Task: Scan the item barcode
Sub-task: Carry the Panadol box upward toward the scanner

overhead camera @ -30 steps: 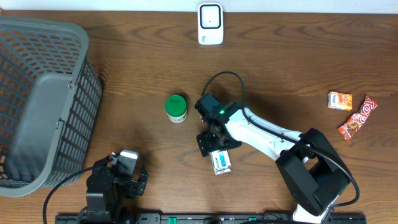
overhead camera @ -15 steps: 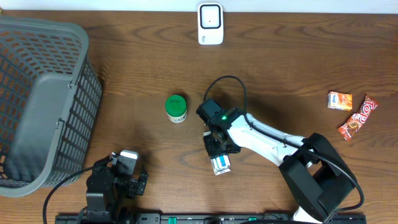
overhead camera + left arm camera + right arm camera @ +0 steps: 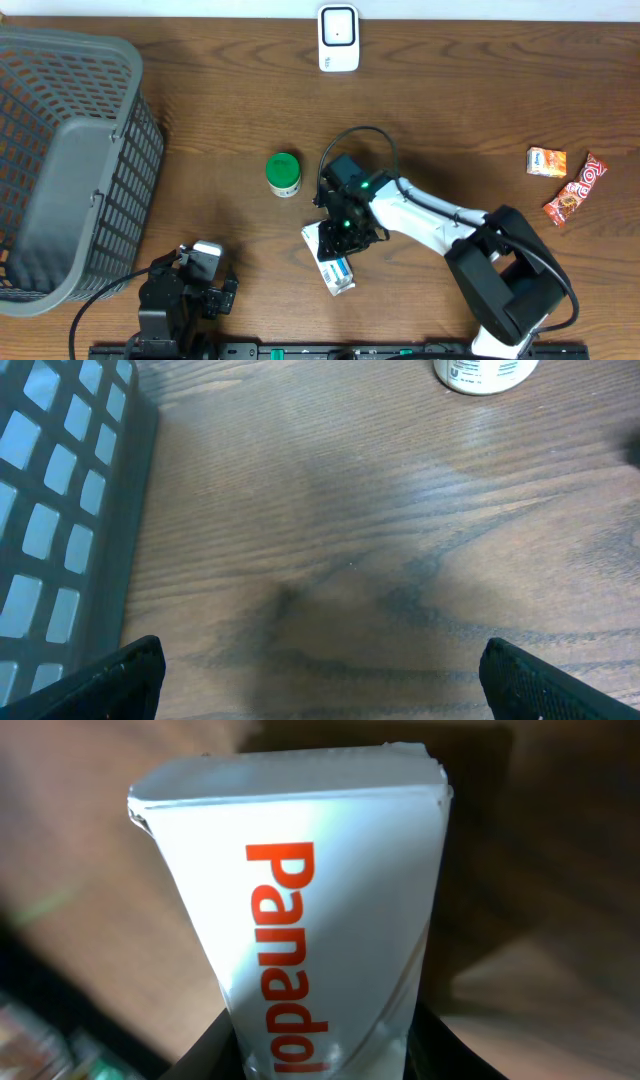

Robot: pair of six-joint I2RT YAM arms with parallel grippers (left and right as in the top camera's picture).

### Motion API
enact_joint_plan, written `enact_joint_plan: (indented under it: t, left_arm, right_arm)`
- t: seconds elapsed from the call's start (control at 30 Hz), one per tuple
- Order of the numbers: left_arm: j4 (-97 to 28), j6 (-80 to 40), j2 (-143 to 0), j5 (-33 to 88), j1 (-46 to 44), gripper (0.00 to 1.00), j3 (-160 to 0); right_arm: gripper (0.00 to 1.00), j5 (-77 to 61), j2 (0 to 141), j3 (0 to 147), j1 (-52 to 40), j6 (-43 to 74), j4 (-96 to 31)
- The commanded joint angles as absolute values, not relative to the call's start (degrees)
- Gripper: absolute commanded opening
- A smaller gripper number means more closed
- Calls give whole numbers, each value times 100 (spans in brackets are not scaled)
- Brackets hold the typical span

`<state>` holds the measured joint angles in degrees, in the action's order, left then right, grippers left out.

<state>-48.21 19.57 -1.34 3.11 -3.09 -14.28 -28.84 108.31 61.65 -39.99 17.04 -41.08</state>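
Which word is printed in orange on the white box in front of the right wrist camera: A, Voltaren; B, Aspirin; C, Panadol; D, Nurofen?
C: the right wrist view shows the orange word Panadol running along the white face of the Panadol box.

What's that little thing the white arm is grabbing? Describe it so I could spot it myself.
In the middle of the wooden table, follow the white arm to the right gripper; it is clamped on a small white box. Unlike the round green-lidded jar to its left, this box is rectangular and reads Panadol in orange-red letters.
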Motion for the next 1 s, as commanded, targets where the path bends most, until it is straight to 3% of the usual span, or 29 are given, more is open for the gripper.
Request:
enact_joint_plan:
  t: [0.0, 0.37, 0.6, 0.97]
  left_arm:
    - [-5096, 1966, -106, 346, -285, 98, -1345]
    - [-5096, 1966, -106, 346, -285, 99, -1345]
    - [-5096, 1966, -106, 346, -285, 98, -1345]
    - [-5096, 1966, -106, 346, -285, 98, -1345]
  right_arm:
    - [29, -3621, 11347, 5776, -3717, 1219, -4307]
    - [24, -4077, 11268, 5846, -2746, 390, -5415]
    - [26, -5448, 10951, 5889, -2265, -447, -5376]
    - [24, -6305, 10884, 5889, -1922, -1197, -5365]
